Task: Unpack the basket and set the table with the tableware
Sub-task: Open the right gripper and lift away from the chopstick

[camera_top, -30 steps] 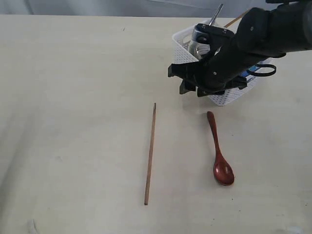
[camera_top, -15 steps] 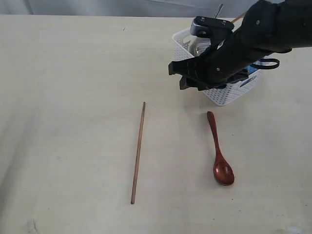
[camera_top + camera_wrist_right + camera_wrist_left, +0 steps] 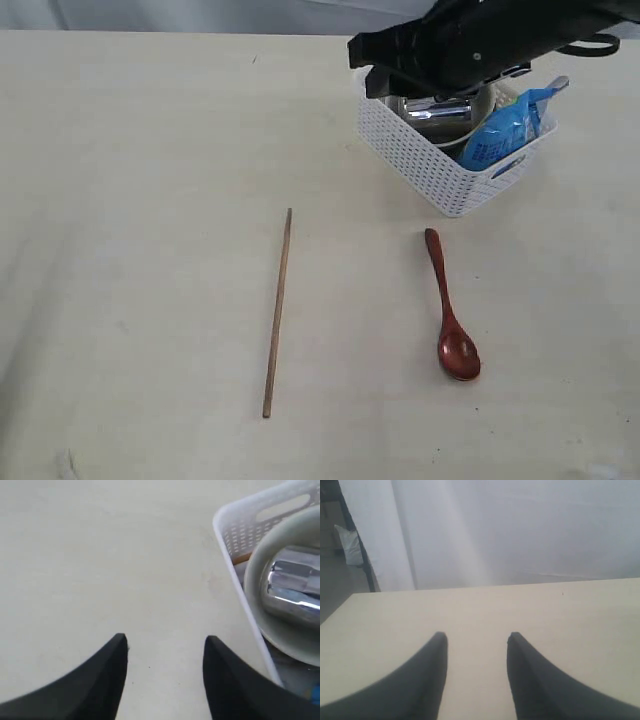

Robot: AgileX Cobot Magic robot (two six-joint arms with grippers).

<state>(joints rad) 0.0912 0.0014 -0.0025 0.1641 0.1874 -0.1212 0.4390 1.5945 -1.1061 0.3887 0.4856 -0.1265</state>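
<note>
Wide, flat, pale cream surface [image 3: 150,150]. Toward its far right in the exterior view, white rectangular perforated plastic basket [image 3: 420,165], holding cream bowl [image 3: 270,640] with shiny steel cup [image 3: 295,587] inside and blue snack bag [image 3: 500,130] alongside. Already laid out, well apart: red-brown wooden spoon [image 3: 450,310] and thin wooden chopstick [image 3: 277,312].

Parted and empty: right tool [image 3: 165,647], above surface just beside basket rim. Same for left tool [image 3: 476,640], over bare surface.

Bowl judged stiff, smooth, breakable; best taken at rim. Cup judged light, slippery; best taken across wall. Bag print illegible.
</note>
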